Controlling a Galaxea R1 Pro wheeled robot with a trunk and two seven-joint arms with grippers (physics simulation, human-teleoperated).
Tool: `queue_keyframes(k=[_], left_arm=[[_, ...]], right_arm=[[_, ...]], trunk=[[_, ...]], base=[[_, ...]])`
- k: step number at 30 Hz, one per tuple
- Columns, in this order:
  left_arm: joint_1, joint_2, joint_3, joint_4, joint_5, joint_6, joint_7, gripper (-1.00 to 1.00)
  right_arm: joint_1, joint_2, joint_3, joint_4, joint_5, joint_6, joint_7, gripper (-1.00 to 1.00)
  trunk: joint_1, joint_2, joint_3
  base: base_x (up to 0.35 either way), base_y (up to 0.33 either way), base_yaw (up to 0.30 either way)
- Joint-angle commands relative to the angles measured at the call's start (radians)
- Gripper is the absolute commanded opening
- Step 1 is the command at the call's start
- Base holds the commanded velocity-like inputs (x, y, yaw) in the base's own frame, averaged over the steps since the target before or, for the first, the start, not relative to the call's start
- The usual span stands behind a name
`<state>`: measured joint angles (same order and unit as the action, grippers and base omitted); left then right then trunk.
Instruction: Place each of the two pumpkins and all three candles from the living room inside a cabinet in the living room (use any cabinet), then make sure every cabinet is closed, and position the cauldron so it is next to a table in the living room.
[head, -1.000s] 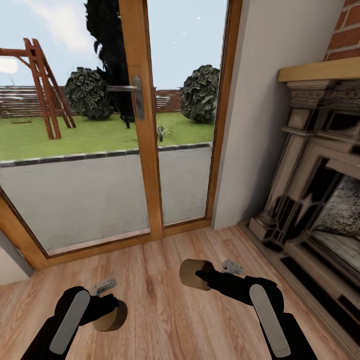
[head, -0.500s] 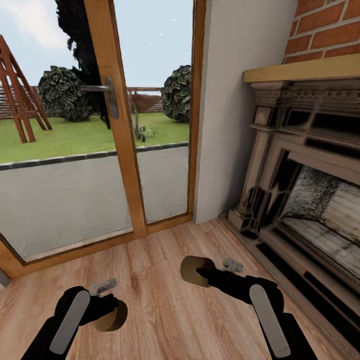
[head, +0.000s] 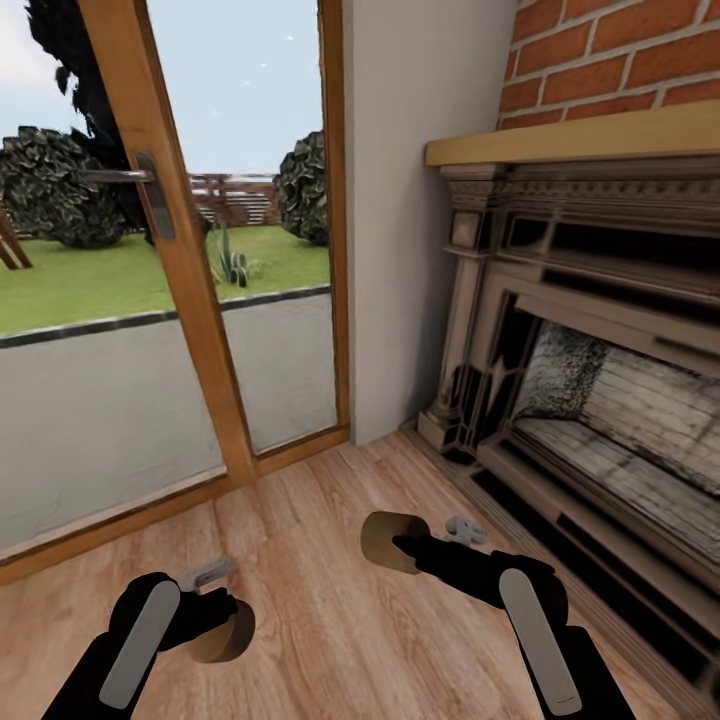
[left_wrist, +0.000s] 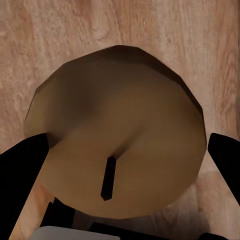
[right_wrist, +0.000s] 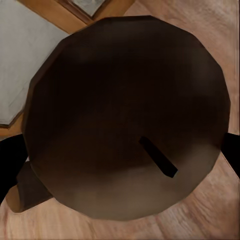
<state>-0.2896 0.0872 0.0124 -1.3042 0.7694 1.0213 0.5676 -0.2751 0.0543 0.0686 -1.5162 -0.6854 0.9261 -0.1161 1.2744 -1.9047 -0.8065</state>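
Brick fireplace (head: 590, 330) at right, glass doors (head: 170, 300) at left, plank floor (head: 310, 560) below, left gripper (head: 215, 610) jaws clenched on a candle (head: 222, 632), right gripper (head: 400, 545) jaws grasping another candle (head: 385, 540), both held above floor.

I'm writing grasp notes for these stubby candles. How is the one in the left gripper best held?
By its round side wall, one finger on each opposite flank, coming in along the axis from the wick end. The left wrist view shows just that: the candle sits wick-face toward the camera, dark fingers flanking it. It is short, so grip mid-height.
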Motion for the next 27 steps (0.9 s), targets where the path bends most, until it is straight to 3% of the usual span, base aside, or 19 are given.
queue_keyframes(k=[1, 10, 27], left_arm=[[0.0, 0.0, 0.0, -0.001, 0.011, 0.002, 0.009, -1.0], [0.0, 0.0, 0.001, -0.001, 0.011, 0.002, 0.008, -1.0], [0.0, 0.0, 0.0, -0.001, 0.011, 0.002, 0.008, -1.0]], right_arm=[[-0.001, 0.0, 0.001, -0.001, -0.017, 0.002, -0.01, -1.0], [-0.001, 0.0, 0.008, 0.0, -0.009, 0.002, -0.01, -1.0], [-0.001, 0.0, 0.009, 0.0, -0.008, 0.003, -0.011, -1.0]], trunk=[[0.0, 0.0, -0.001], [0.0, 0.0, 0.003], [0.0, 0.0, 0.003]], base=[[0.0, 0.0, -0.28], [0.0, 0.109, -0.258], [0.0, 0.009, -0.014]])
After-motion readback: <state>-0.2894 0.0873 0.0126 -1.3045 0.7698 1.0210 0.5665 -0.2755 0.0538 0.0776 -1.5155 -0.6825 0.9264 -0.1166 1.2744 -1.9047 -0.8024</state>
